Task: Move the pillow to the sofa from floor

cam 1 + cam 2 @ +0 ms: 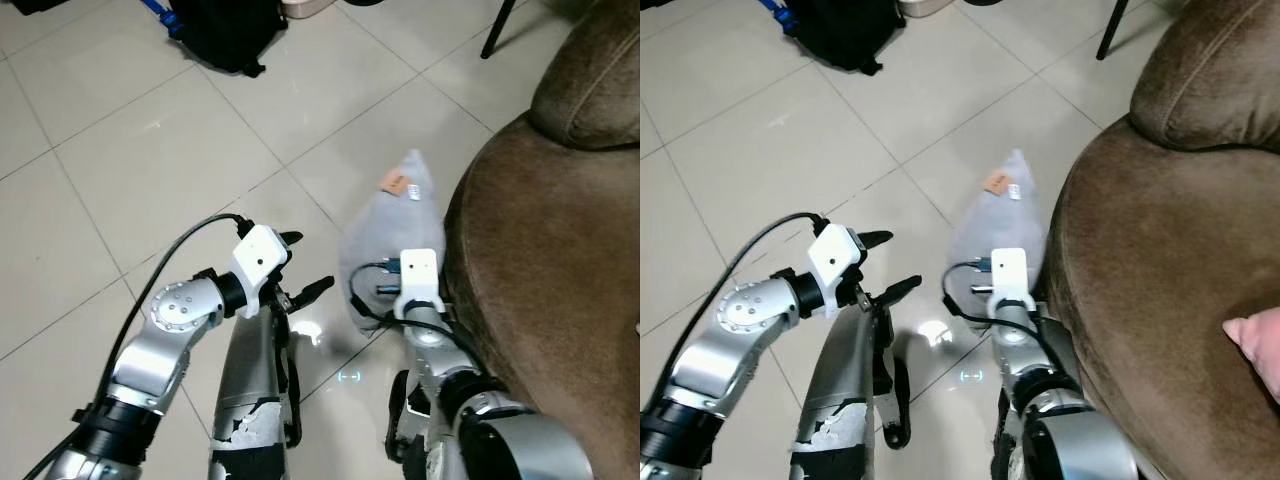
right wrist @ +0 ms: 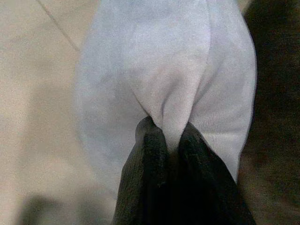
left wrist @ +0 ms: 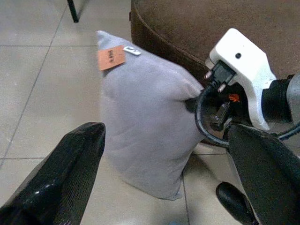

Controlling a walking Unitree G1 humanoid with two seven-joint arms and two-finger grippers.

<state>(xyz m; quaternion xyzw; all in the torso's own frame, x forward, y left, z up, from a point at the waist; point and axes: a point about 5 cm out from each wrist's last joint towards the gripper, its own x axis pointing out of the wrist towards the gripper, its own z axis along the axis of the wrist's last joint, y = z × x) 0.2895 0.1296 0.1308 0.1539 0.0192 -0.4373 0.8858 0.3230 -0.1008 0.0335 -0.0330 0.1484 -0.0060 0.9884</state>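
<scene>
Presently the right gripper [image 2: 171, 140] pinches a fold of the grey pillow [image 1: 390, 240], held up off the floor tiles [image 1: 150, 150] against the sofa [image 1: 540, 280] rising just to its right; left gripper [image 1: 300, 275] spread, unladen

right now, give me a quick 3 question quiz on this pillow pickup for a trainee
1. True or false: the right gripper has pinched a fold of the grey pillow.
2. Where is the pillow: A) up on the sofa seat, B) held up off the floor against the brown sofa, C) beside the black backpack?
3. What state is the left gripper in?

Key
1. True
2. B
3. Open, holding nothing, short of the pillow
</scene>
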